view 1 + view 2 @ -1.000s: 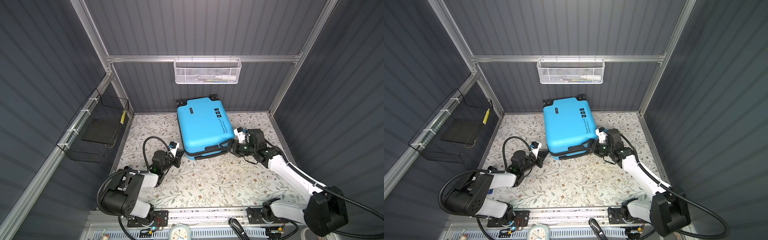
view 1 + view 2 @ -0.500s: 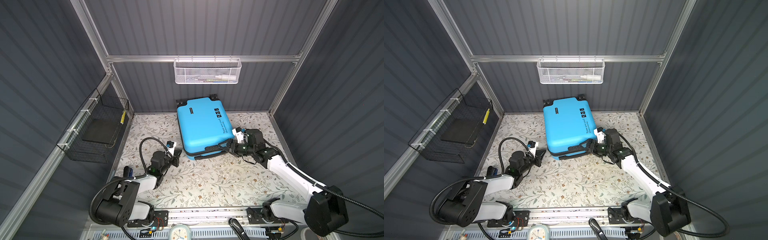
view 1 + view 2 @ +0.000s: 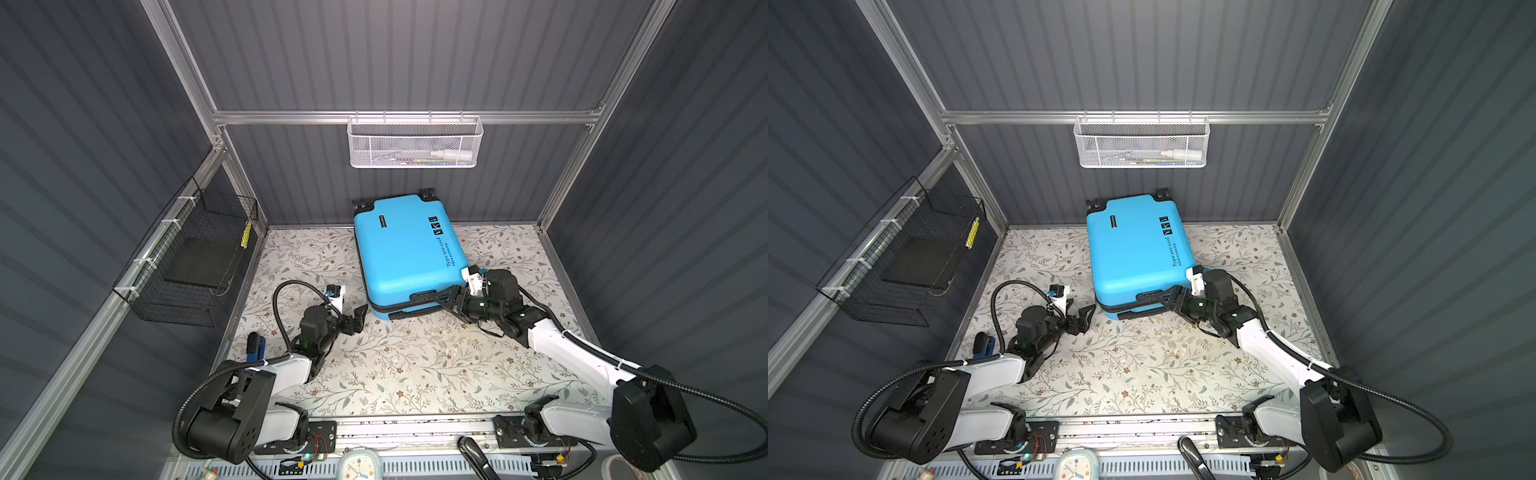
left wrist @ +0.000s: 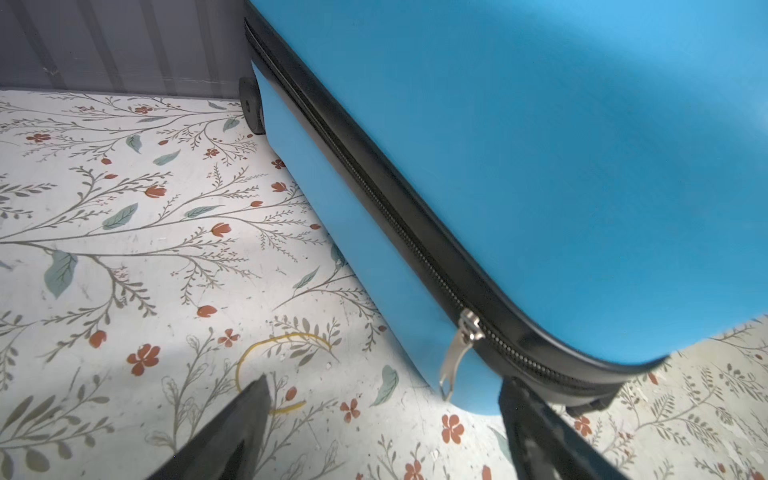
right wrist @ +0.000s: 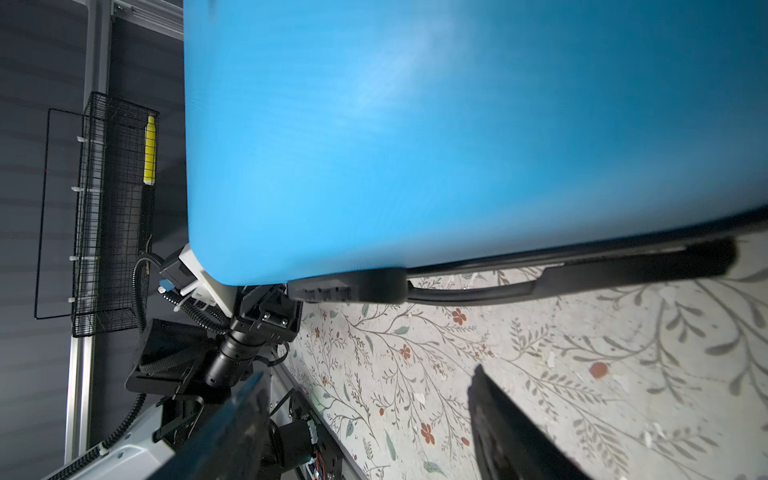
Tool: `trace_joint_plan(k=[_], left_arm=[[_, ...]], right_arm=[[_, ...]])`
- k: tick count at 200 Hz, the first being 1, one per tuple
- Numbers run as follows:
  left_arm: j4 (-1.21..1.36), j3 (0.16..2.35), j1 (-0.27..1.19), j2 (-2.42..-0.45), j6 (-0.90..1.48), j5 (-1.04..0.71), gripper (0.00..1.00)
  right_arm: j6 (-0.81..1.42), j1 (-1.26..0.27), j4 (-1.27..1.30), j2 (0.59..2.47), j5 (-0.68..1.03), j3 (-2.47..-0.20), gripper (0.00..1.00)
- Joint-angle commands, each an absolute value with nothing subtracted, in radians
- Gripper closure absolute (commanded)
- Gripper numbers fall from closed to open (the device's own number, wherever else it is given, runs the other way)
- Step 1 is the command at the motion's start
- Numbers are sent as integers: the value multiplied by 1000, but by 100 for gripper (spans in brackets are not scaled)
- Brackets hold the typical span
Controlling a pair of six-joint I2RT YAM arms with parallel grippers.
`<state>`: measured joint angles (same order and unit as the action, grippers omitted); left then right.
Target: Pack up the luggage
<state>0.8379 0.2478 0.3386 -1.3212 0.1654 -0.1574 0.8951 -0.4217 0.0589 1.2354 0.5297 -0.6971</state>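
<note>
table (image 3: 415, 365): floral-covered, mostly bare in both top views.

luggage (image 3: 405, 245): blue hard-shell suitcase lying flat on one shell at the back middle of the table. its wheels (image 3: 427, 193) point at the rear wall and its carry handle (image 5: 478, 293) faces the arms. the lid is down and the zip (image 4: 374, 195) looks closed along the side the left wrist view shows. nothing packed yet, i judge.

baskets: the black wire basket (image 3: 183, 291) hangs on the left wall and the white mesh basket (image 3: 415, 143) on the rear rail, both well apart from the case.

right gripper (image 3: 451, 302): low at the handle end, near the right corner. jaws spread with nothing between them. probably placed there to steady the case against a pull from the other side.

left gripper (image 3: 359, 321): just beside the near left corner, jaws wide and empty, one finger (image 4: 232, 432) low over the table.

zipper pull (image 4: 457, 353): hangs loose at that corner, ahead of the left jaws. likely the next target, since the case must be unzipped first.

thin yellow loop (image 4: 291, 335): lies flat on the table by the left finger; looks like a rubber band.
</note>
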Motion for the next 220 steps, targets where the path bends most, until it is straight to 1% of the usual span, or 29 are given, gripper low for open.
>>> trace_joint_plan(k=[1, 18, 29, 43, 63, 88, 101, 119, 169, 205, 220], left_arm=[[970, 209, 337, -1348, 161, -197, 8], [1053, 185, 337, -1373, 163, -196, 9], [1048, 193, 337, -1382, 156, -198, 9], [1027, 211, 337, -1399, 151, -206, 12], [1040, 222, 337, -1429, 155, -212, 20], [1066, 234, 337, -1472, 168, -226, 32], [1087, 239, 337, -1498, 174, -235, 36], [1126, 244, 337, -1535, 180, -253, 38], [1200, 263, 337, -1612, 159, -267, 38], [1244, 281, 337, -1653, 135, -282, 40], [1250, 289, 337, -1665, 128, -286, 43]], right_arm=[[953, -432, 141, 1235, 504, -682, 26], [973, -436, 170, 1242, 496, -671, 29], [981, -438, 183, 1245, 494, -670, 30], [987, -441, 193, 1256, 498, -673, 33], [998, -449, 208, 1269, 498, -672, 34], [1011, -457, 231, 1289, 494, -664, 36], [1015, -458, 245, 1295, 491, -659, 36], [1017, -459, 255, 1305, 489, -659, 38], [1013, -458, 261, 1325, 497, -660, 42], [1004, -458, 247, 1305, 497, -644, 42], [993, -459, 230, 1288, 493, -638, 41]])
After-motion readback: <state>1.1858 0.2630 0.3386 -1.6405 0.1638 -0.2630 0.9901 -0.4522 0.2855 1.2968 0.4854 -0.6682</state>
